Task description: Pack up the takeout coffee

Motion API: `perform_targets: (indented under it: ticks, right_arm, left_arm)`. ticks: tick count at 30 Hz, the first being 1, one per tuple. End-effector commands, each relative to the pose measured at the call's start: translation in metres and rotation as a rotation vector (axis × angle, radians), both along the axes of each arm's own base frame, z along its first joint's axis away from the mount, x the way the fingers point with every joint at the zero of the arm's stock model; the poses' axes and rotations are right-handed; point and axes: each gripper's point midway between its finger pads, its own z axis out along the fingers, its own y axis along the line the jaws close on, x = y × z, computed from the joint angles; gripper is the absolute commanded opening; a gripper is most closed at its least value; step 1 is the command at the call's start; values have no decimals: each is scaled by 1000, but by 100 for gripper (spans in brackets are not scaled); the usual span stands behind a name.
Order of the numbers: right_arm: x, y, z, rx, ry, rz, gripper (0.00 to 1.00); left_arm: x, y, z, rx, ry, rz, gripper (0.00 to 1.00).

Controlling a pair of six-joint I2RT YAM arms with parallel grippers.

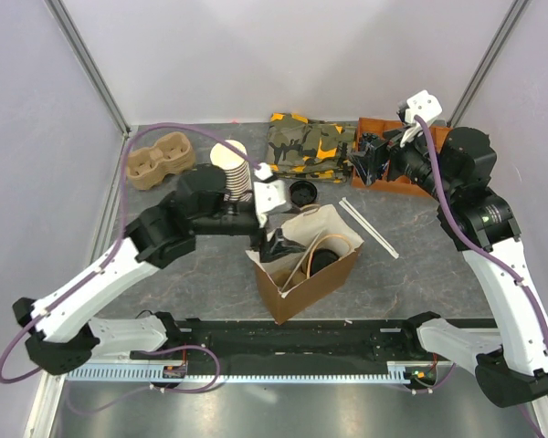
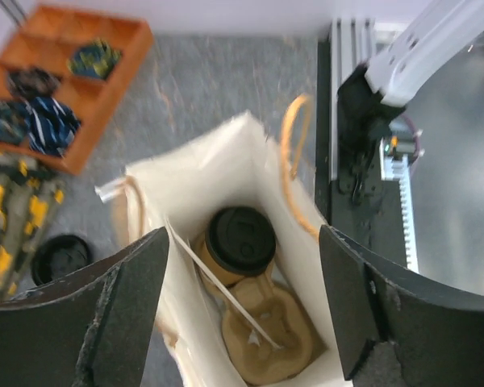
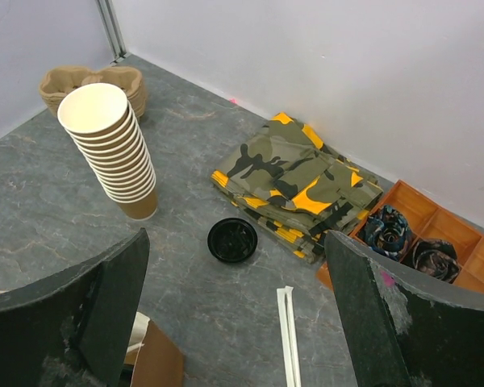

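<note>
Top view: my left gripper point(image 1: 279, 239) hangs over the open mouth of a brown paper bag point(image 1: 321, 278) standing mid-worktop. My right gripper point(image 1: 373, 161) is well apart, raised near an orange tray point(image 1: 381, 185) at the back right. Behind the bag are a stack of lidless cups point(image 1: 233, 169), a loose black lid point(image 1: 301, 193), a folded camouflage cloth point(image 1: 310, 146) and a cardboard cup holder point(image 1: 160, 160). Wrapped straws point(image 1: 370, 228) lie to the right.

Left wrist view: my fingers point(image 2: 121, 314) are spread wide, gripping nothing. Between and below them, inside the bag, sits the takeout coffee point(image 2: 240, 240), lid up. It touches a moulded cardboard piece point(image 2: 270, 339), and a straw point(image 2: 226, 294) slants beside it.

Right wrist view: this gripper is open too and empty, looking down on the cup stack and loose lid.

I judge the packing essentially done – the coffee is in the bag, and what remains is lifting my left arm clear.
</note>
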Motion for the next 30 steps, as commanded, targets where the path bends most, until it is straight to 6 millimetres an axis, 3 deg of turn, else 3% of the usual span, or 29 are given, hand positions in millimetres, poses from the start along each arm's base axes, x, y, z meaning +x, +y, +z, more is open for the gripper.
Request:
perform_targets:
  ticks: [1, 4, 7, 10, 12, 13, 14, 15, 16, 17, 19, 21, 23, 27, 28, 30]
  right_arm:
    - [7, -3, -1, 16, 7, -32, 98]
    - [11, 0, -4, 21, 23, -30, 98]
    - [17, 2, -6, 30, 34, -35, 98]
    - [24, 3, -5, 44, 48, -48, 98]
    - [30, 2, -4, 43, 49, -57, 98]
    - [35, 5, -8, 38, 64, -53, 98]
    - [37, 6, -6, 60, 74, -57, 98]
    - [40, 6, -6, 61, 80, -61, 98]
    - [45, 8, -10, 59, 92, -63, 98]
    - [48, 8, -9, 62, 96, -67, 98]
    - [57, 8, -15, 61, 121, -79, 98]
    - [64, 3, -18, 70, 145, -106, 98]
    - [73, -4, -27, 73, 182, -133, 98]
    - [94, -47, -47, 100, 262, -244, 98]
    - [100, -55, -57, 95, 292, -266, 98]
    - [107, -80, -79, 70, 363, -321, 98]
  left_arm:
    - [-31, 27, 76, -181, -99, -69, 84]
    - [-53, 37, 98, -241, -126, -142, 87]
    - [-55, 47, 122, -290, -131, -113, 88]
    - [-37, 55, 140, -339, -81, -15, 90]
    - [-8, 66, 151, -366, -66, 88, 93]
    - [-5, 69, 155, -387, 14, 96, 96]
    - [26, 80, 151, -383, 56, 183, 99]
    - [38, 87, 151, -395, 99, 215, 100]
    - [43, 91, 148, -407, 209, 225, 100]
    - [76, 106, 138, -407, 276, 315, 100]
    - [95, 118, 127, -423, 440, 362, 100]
    - [128, 140, 109, -429, 536, 450, 100]
    - [147, 159, 96, -413, 560, 531, 100]
    - [187, 198, 50, -356, 669, 706, 100]
    - [206, 213, 33, -314, 651, 800, 100]
    - [210, 228, 3, -225, 697, 901, 100]
